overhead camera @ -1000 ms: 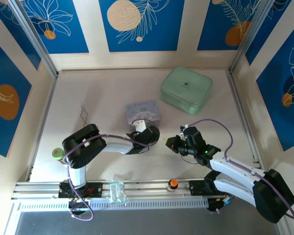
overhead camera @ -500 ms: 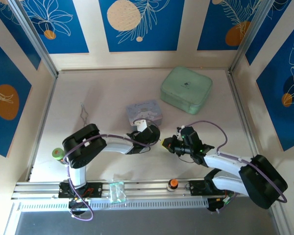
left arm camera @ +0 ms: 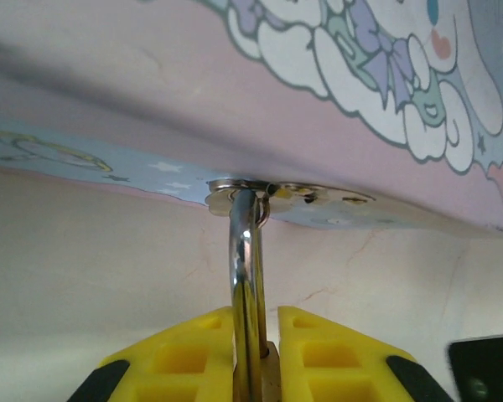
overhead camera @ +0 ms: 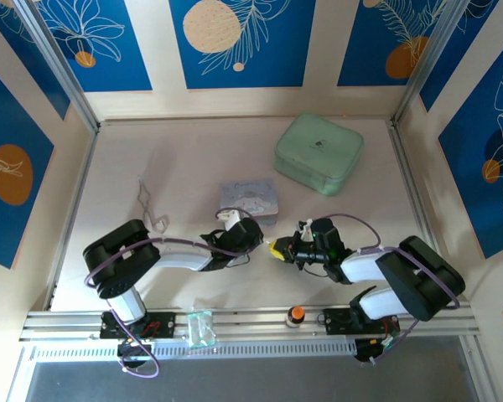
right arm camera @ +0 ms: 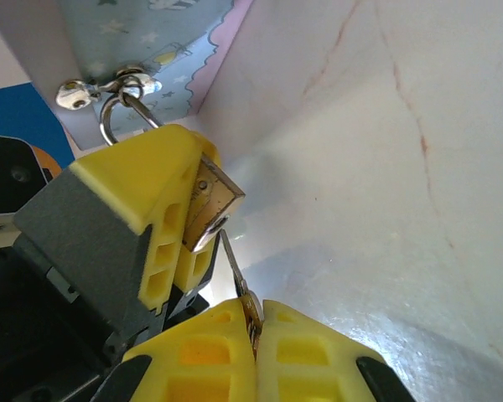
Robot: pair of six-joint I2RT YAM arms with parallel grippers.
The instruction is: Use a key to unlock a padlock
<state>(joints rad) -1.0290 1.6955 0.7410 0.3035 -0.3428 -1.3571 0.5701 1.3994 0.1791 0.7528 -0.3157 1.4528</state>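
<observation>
Inside the left end effector (left arm camera: 256, 347) sits the padlock (left arm camera: 248, 276)

Room before the box (overhead camera: 248, 201) is taken by the left claw (left arm camera: 256, 335) and right claw (right arm camera: 256, 322). The far-left table (overhead camera: 184, 155) is left bare.

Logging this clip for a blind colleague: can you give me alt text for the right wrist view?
The right gripper, shut on the key, holds its tip at the bottom of the brass padlock, which the left gripper pinches between yellow fingers. The padlock's shackle hooks through a silver hasp on the blue cartoon box.
</observation>
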